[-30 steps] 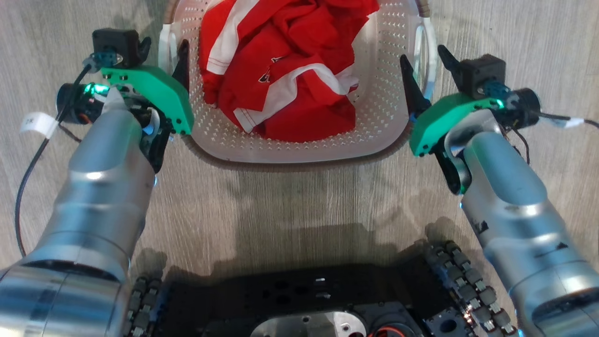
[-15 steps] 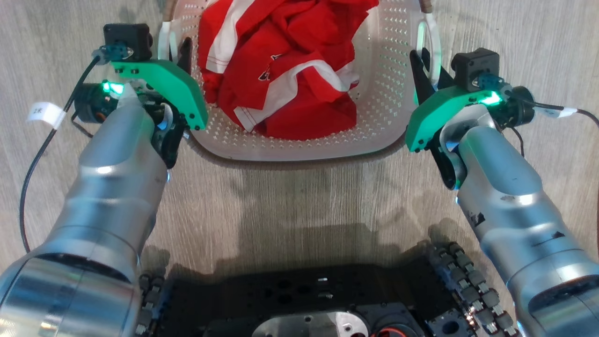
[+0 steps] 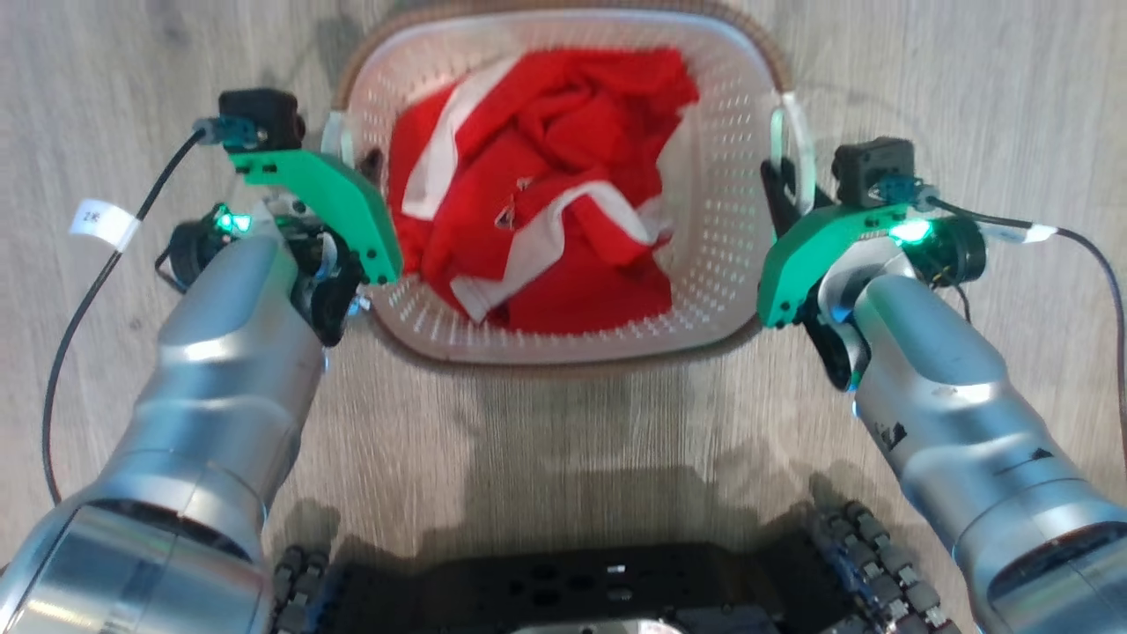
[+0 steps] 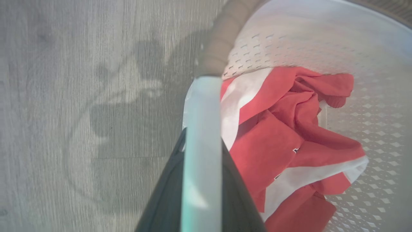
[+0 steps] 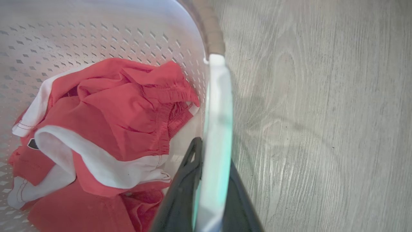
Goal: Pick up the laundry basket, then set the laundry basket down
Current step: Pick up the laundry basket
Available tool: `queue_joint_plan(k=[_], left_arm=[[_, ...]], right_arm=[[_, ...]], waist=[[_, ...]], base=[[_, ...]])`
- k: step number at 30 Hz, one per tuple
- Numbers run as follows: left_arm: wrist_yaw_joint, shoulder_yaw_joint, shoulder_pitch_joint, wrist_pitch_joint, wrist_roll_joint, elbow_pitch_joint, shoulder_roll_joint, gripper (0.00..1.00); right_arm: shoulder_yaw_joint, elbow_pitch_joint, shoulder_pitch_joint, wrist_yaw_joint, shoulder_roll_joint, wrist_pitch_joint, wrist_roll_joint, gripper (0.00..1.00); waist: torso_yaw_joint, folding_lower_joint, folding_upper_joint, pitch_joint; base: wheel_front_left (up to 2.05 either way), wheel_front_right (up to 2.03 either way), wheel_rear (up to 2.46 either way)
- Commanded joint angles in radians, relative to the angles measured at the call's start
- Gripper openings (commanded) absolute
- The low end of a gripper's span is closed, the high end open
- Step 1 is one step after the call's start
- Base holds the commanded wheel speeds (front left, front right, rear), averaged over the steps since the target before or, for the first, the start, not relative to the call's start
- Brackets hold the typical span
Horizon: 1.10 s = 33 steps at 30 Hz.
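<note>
Both arms reach forward, silver forearms angled inward: left forearm, right forearm. Green wrist plates tilted toward each other, left plate, right plate; a green lamp glows at each wrist.

Left gripper: seen from the left wrist, its dark fingers clamp either side of the laundry basket's left handle.

Right gripper: same pose, mirrored. From the right wrist, its fingers pinch the right handle between them.
</note>
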Motion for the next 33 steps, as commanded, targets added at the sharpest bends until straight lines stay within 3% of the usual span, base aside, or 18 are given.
queue_joint_plan(k=[1, 6, 17, 33], left_arm=[[-0.001, 0.015, 0.01, 0.003, -0.013, -0.025, 0.029, 0.0], [-0.001, -0.016, 0.025, 0.084, -0.078, -0.04, 0.045, 0.0], [-0.001, -0.075, 0.047, 0.147, -0.194, -0.08, 0.075, 0.0], [-0.001, -0.121, 0.076, 0.304, -0.301, 0.005, 0.088, 0.0]], right_arm=[[0.025, -0.008, 0.04, -0.001, 0.013, -0.003, 0.005, 0.0], [0.074, 0.035, 0.022, -0.001, 0.01, 0.057, 0.088, 0.0], [0.122, 0.1, -0.014, -0.001, -0.01, 0.201, 0.223, 0.0], [0.172, 0.171, -0.039, -0.001, 0.003, 0.401, 0.36, 0.0]], waist=[[0.0, 0.0, 0.0, -0.029], [-0.002, 0.0, 0.0, -0.115], [-0.003, 0.0, 0.0, -0.299], [-0.041, 0.0, 0.0, -0.569]], base=[[0.0, 0.0, 0.0], [0.0, 0.0, 0.0], [0.0, 0.0, 0.0], [0.0, 0.0, 0.0]])
